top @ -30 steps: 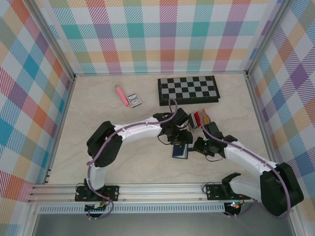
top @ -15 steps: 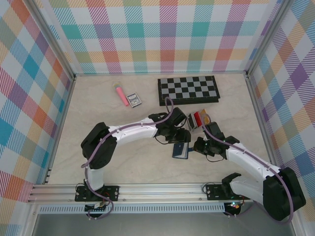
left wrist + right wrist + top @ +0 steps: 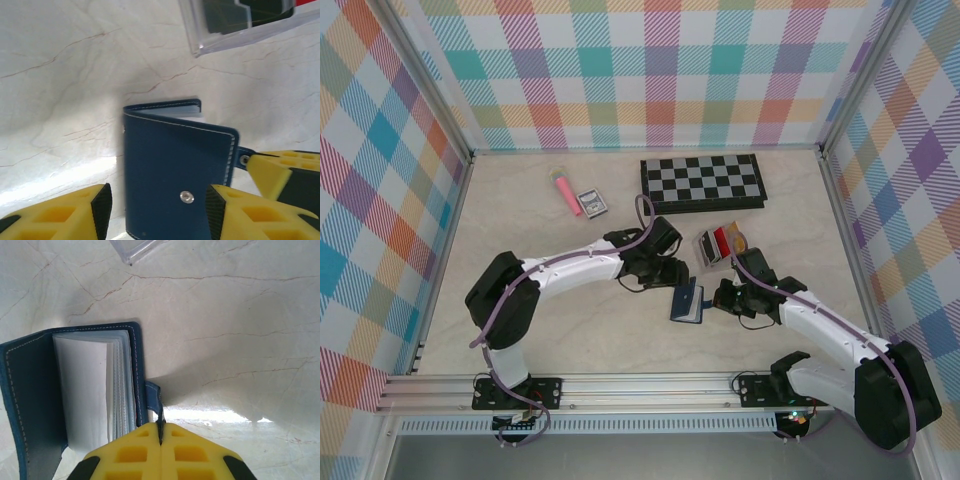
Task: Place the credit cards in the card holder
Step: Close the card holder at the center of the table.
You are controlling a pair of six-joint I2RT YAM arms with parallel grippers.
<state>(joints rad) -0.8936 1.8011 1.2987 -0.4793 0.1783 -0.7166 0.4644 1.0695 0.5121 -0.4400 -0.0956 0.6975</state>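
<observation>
Tabletop [image 3: 570, 330], perhaps veined stone, under card holder [image 3: 687, 301], amid plaid walls [image 3: 650, 70]

One navy card holder [image 3: 687, 301], one chessboard [image 3: 701, 183], one pink tube [image 3: 563, 193], one small printed box [image 3: 592, 203] and one clear stand [image 3: 706, 248].

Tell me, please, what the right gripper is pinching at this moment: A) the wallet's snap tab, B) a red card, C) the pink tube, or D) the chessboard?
A: in the right wrist view, the right gripper is shut on the snap tab of the wallet.
</observation>
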